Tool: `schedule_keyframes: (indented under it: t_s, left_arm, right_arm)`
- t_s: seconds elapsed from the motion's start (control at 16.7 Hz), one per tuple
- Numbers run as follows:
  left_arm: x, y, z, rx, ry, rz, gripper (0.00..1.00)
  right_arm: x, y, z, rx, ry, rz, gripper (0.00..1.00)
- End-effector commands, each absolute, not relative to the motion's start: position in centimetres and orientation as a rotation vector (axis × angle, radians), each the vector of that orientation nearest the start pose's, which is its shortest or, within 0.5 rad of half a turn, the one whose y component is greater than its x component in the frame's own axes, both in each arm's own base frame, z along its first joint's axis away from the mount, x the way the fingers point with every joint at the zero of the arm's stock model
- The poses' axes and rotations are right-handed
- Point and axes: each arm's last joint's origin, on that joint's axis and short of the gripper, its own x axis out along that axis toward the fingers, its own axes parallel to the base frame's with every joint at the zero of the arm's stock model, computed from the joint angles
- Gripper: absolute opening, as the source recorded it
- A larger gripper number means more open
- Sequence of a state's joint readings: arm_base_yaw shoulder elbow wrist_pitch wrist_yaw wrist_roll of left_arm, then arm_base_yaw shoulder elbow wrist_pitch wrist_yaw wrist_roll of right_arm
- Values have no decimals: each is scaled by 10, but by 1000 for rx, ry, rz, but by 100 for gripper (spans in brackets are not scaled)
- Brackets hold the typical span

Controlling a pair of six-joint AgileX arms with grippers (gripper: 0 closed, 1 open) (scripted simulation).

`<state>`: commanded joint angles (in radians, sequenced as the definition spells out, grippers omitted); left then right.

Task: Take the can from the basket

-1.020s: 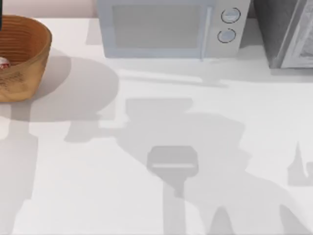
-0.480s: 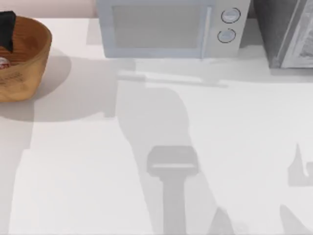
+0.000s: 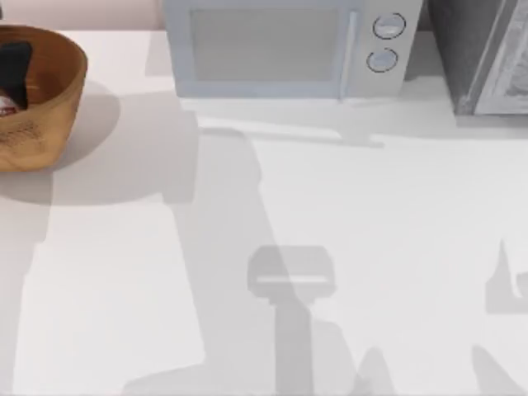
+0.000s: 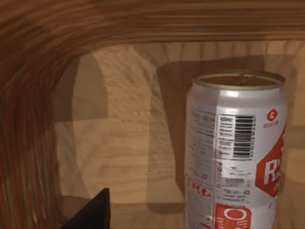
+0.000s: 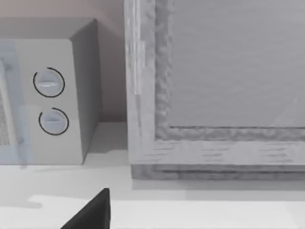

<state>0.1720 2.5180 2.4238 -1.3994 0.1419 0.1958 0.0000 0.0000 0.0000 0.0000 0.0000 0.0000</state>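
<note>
Here, left tool (image 3: 14,70) inside basket (image 3: 58,91) beside can (image 4: 236,152), grip state unclear.

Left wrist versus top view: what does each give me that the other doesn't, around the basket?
Left wrist view adds: the can standing upright inside the basket, with its barcode, red label and ringed top readable. Top view adds: the microwave at the back, a grey cabinet at the right, the white table, and the left gripper over the basket at the table's left edge. Both share: the can and the basket.
</note>
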Motion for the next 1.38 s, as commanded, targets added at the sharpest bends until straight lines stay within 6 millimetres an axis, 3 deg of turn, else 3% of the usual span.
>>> schedule_keyframes:
  t_s: [0.36,0.72,0.96,1.38]
  left_arm:
    - [491,86,188,-80,1468,-104,100]
    - [496,81,137,-79,1466,-103,100]
    - [496,81,133,-80,1468,-103,100]
    - [496,81,133,-80,1468,-103,47]
  right_arm:
    - [106,-1,160,0,0,0,100]
    - [106,-1,160,0,0,0,100]
    - [106,-1,160,0,0,0,100]
    - [106,-1,160,0,0,0,100]
